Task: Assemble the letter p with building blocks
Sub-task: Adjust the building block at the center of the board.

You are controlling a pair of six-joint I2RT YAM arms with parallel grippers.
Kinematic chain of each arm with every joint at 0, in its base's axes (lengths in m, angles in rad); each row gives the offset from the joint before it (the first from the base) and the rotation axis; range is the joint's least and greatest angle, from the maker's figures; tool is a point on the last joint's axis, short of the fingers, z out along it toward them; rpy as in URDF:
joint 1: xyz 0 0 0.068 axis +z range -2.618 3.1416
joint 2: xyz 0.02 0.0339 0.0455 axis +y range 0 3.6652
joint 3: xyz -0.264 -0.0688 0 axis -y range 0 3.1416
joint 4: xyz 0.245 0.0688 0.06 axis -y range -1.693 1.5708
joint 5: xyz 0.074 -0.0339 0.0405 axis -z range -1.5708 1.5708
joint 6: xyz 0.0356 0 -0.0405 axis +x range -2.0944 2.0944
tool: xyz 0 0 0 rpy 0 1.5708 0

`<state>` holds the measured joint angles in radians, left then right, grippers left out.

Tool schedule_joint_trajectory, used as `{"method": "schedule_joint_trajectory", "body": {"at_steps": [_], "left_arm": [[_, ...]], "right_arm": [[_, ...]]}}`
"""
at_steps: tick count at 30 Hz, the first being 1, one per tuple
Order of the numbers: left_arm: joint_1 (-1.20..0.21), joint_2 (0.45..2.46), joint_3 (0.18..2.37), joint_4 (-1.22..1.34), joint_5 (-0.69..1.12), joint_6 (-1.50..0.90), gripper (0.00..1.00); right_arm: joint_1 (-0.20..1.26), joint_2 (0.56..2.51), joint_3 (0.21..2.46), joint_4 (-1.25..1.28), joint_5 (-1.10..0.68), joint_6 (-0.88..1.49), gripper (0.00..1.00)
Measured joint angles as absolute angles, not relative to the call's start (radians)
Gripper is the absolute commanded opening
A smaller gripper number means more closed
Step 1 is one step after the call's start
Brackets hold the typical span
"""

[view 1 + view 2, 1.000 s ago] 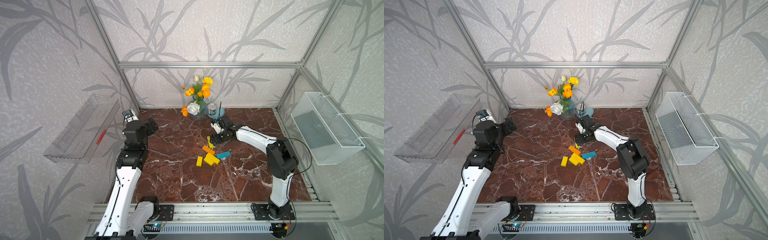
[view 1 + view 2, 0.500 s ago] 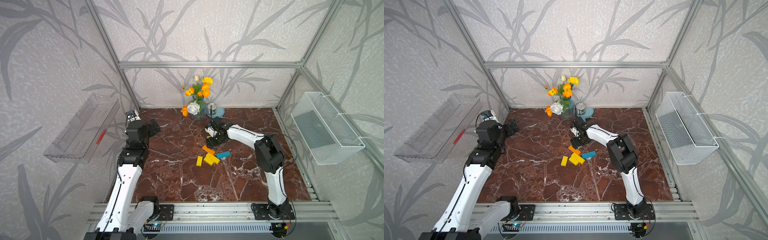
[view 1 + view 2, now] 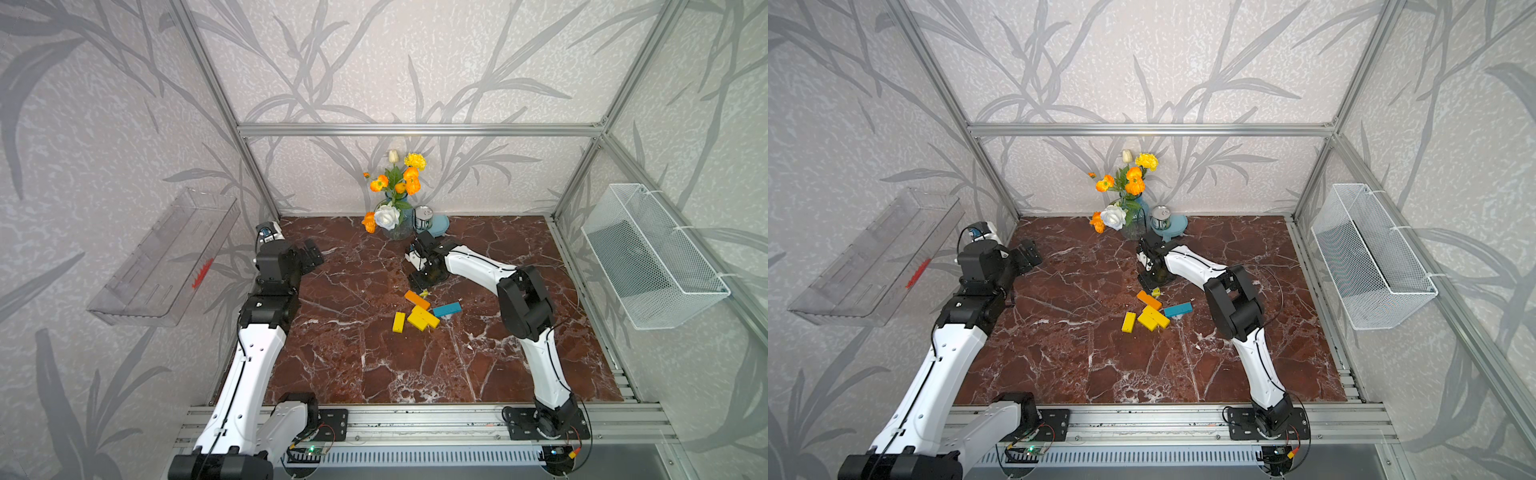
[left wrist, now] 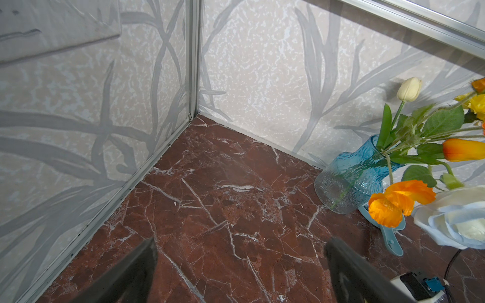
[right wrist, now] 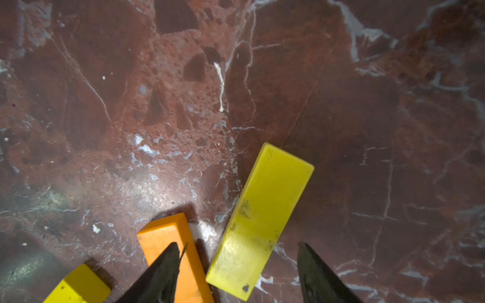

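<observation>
Red-brown marble desk (image 3: 332, 353), white-veined, boxed by aluminium frame, leaf-pattern walls. Clear tray (image 3: 166, 257) on left wall, wire basket (image 3: 652, 257) on right. Flower vase (image 3: 397, 226), tin can (image 3: 424, 218) at back edge, just behind right arm (image 3: 478, 266). Building blocks (image 3: 424, 318) loose mid-desk, unassembled. Right tool (image 5: 237, 246) spread, straddling yellow bar (image 5: 262, 217), one finger over orange bar (image 5: 157, 236). Left tool (image 4: 241, 244) spread wide, empty, near back-left corner.

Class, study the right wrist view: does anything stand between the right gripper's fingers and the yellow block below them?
Nothing covers the yellow block; it lies bare on the marble between the open fingers of the right gripper. The orange block lies close beside it, though, beneath one finger, which may land on it.
</observation>
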<state>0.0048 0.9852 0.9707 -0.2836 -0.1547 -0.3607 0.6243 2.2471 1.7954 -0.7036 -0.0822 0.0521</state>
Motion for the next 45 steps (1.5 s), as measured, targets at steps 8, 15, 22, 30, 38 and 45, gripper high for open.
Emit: {"method": "schedule_joint_trajectory", "body": {"at_steps": [8,15,22,30,38,45], "left_arm": [[0.006,0.985,0.969,-0.284,-0.154,-0.361,1.00],[0.006,0.985,0.966,-0.284,-0.152,-0.360,1.00],[0.006,0.984,0.964,-0.284,-0.151,-0.360,1.00],[0.006,0.984,0.964,-0.284,-0.151,-0.355,1.00],[0.006,0.984,0.964,-0.284,-0.144,-0.348,1.00],[0.006,0.984,0.964,-0.285,-0.131,-0.348,1.00]], "right_arm": [[0.616,2.293,1.827,-0.714,-0.069,0.051,0.64],[0.601,2.331,1.891,-0.744,-0.064,0.027,0.56],[0.601,2.347,1.917,-0.768,-0.049,-0.010,0.38],[0.621,2.341,1.910,-0.761,-0.015,-0.146,0.26],[0.627,2.307,1.858,-0.753,0.009,-0.391,0.26],[0.609,2.262,1.834,-0.764,-0.051,-0.566,0.26]]}}
